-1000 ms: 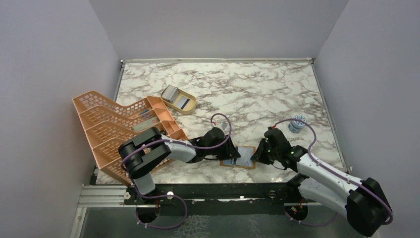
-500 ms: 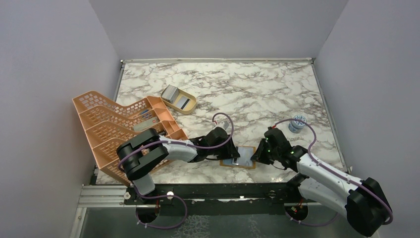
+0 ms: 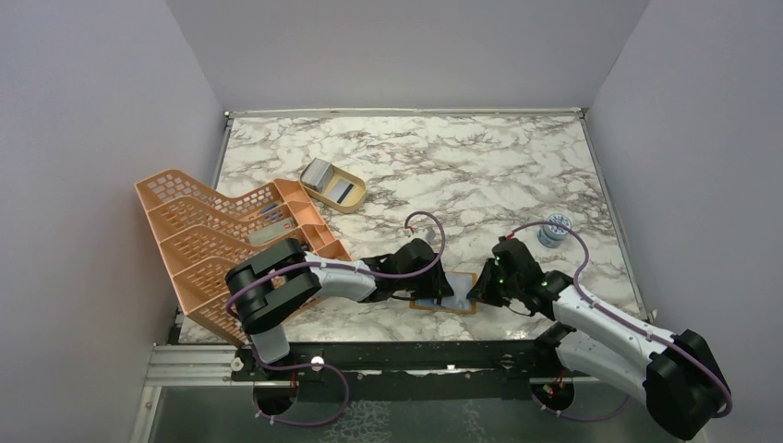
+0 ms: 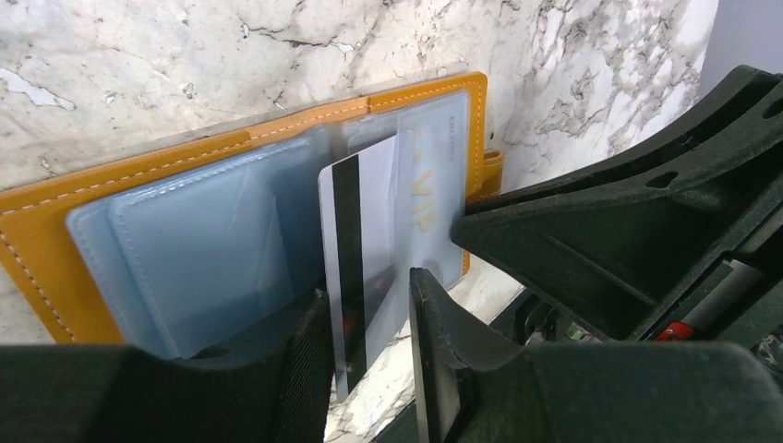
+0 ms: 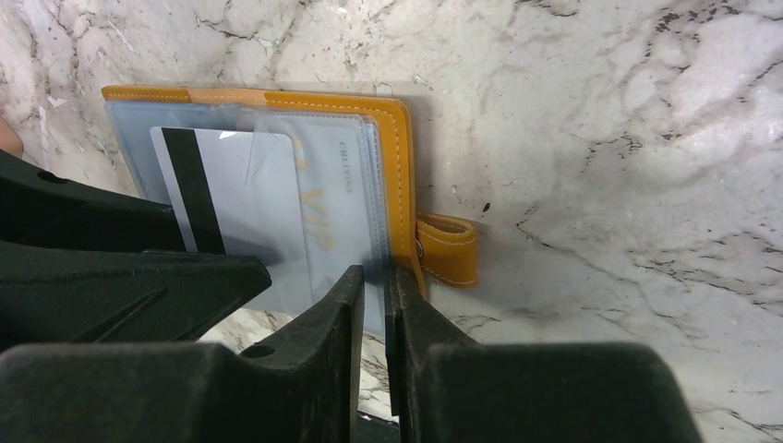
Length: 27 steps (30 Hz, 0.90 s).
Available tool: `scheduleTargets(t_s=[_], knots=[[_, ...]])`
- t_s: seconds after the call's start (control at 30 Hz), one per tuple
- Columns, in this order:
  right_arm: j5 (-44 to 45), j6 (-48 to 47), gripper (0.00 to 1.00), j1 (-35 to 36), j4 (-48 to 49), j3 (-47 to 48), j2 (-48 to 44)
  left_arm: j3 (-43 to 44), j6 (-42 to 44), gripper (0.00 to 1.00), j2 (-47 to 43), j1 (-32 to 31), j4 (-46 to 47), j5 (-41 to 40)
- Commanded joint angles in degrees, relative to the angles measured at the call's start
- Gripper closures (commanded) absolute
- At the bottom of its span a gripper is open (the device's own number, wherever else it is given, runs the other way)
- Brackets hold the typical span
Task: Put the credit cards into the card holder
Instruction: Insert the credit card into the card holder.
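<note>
The mustard-orange card holder [image 3: 466, 305] lies open near the table's front edge, its pale blue pockets up [image 4: 185, 157] [image 5: 397, 138]. My left gripper [image 3: 438, 280] [image 4: 367, 291] is part open around a silvery credit card [image 4: 360, 231] with a black stripe. The card's far end lies over the right-hand pocket. A second card marked VIP [image 5: 328, 212] sits inside that clear pocket. My right gripper [image 3: 477, 291] [image 5: 376, 274] is shut on the card holder's right edge, just left of the snap tab [image 5: 448, 249].
A big peach lattice rack [image 3: 222, 240] stands at the left, close to my left arm. Behind it a tan oval dish [image 3: 357, 200] holds more cards. A small blue-and-white cup [image 3: 554, 229] stands at the right.
My left wrist has moved a little to the right, farther over the card holder. The right arm has stayed put.
</note>
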Motion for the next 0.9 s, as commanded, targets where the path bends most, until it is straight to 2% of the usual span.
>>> scheduleTargets(t_s=[0.0, 0.17, 0.6, 0.87], knots=[[-0.04, 0.38, 0.85, 0.43, -1.4, 0.17, -1.3, 0.79, 1.96, 0.62, -0.12, -0.57, -5.17, -4.75], [-0.02, 0.37, 0.85, 0.45, -1.78, -0.21, -2.09, 1.25, 3.66, 0.6, -2.99, -0.57, -9.22, -8.37], [-0.25, 0.26, 0.85, 0.45, -1.58, -0.21, -1.32, 0.26, 3.2, 0.59, -2.38, -0.58, -8.33, -6.92], [-0.63, 0.46, 0.87, 0.45, -1.35, -0.89, -1.83, 0.07, 4.53, 0.54, -5.43, -0.58, -10.31, -10.19]])
